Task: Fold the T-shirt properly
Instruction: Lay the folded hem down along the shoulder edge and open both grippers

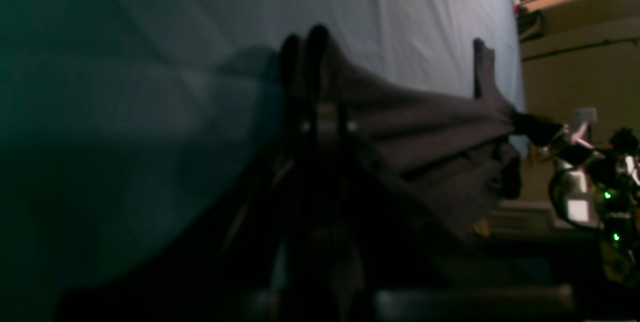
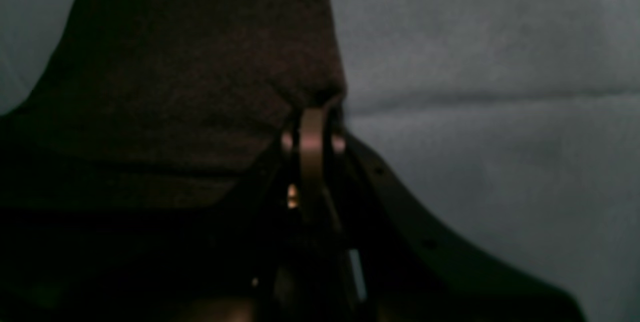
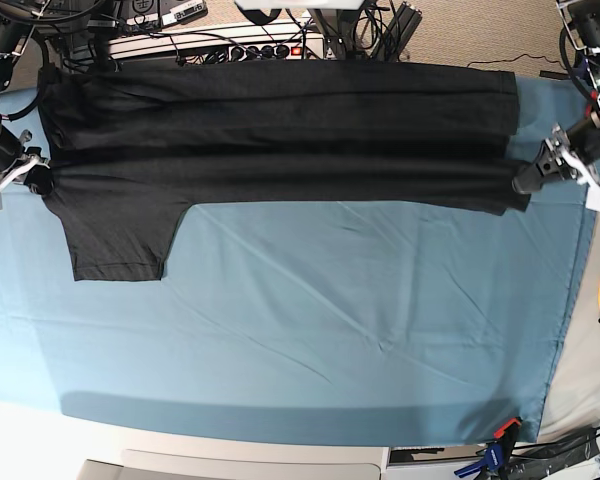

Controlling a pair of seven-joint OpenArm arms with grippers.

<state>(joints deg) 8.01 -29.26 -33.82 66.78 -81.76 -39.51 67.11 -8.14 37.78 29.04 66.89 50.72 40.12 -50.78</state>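
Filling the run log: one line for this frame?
stage: T-shirt stretched between arms | left gripper: shut on T-shirt | right gripper: shut on T-shirt | one sleeve flat

You have the T-shirt stretched along the cloth's far edge, 1 sleeve hanging toward you near the far left corner. Your right gripper sits at its left end, your left gripper at its right end.
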